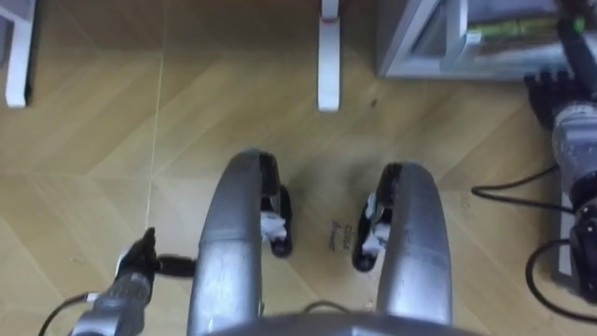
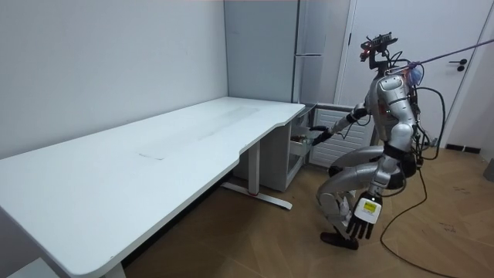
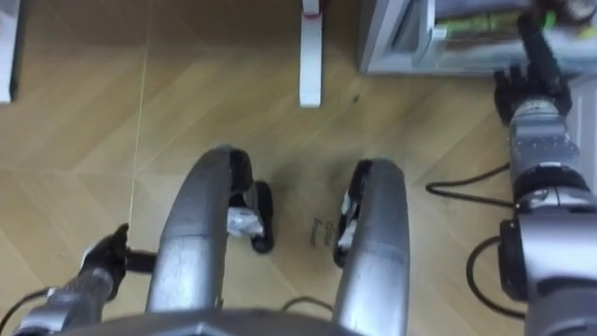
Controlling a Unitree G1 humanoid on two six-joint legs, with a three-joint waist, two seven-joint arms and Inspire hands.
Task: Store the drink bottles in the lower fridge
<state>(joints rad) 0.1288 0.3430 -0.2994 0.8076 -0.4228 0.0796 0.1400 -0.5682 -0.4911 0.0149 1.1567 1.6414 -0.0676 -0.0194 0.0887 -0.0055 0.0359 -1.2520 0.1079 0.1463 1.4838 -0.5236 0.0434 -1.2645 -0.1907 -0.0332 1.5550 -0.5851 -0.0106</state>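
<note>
I squat on the wooden floor in front of the open lower fridge (image 1: pixel 420 42) (image 2: pixel 302 147), beside the white desk. My right hand (image 3: pixel 527 89) (image 1: pixel 550 93) reaches forward to the fridge's opening, dark fingers pointing in; whether they hold anything is unclear. Green and yellow packaging (image 3: pixel 466 25) (image 1: pixel 494 35) shows inside the compartment, and something small and green (image 3: pixel 550 16) sits at my fingertips. My left hand (image 1: pixel 140 259) (image 2: pixel 361 222) hangs low by my side with relaxed fingers, holding nothing.
The long white desk (image 2: pixel 154 154) stands at my left, with one white foot (image 1: pixel 327 65) just ahead and another (image 1: pixel 19 65) far left. The tall silver upper fridge (image 2: pixel 309 46) rises above the open compartment. A white door (image 2: pixel 463 69) is at my right.
</note>
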